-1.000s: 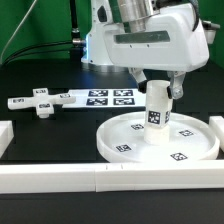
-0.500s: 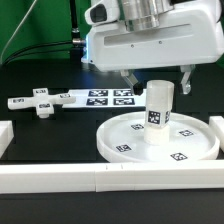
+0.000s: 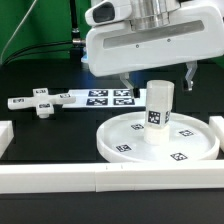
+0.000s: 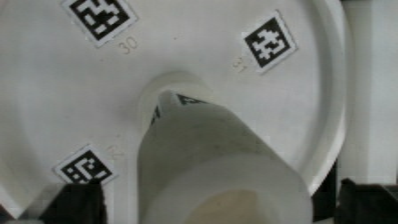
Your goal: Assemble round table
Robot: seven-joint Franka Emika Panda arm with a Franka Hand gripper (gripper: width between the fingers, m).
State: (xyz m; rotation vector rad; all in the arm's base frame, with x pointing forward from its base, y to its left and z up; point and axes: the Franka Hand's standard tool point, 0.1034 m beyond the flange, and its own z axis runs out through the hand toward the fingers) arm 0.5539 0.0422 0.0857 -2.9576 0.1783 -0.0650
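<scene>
The round disc lies on the black table at the exterior view's right, several square tags on its face. The stubby tagged post stands upright at its middle. My gripper hangs open just above the post's top, one fingertip on each side of it, touching nothing. In the wrist view the post rises from the disc between my dark fingertips. The cross-shaped piece lies flat at the exterior view's left.
The marker board lies behind the disc, next to the cross-shaped piece. A long white rail runs along the front edge, with a short rail end at the exterior view's left.
My gripper has turned while staying open just above the post's top. The post stays upright on the disc.
</scene>
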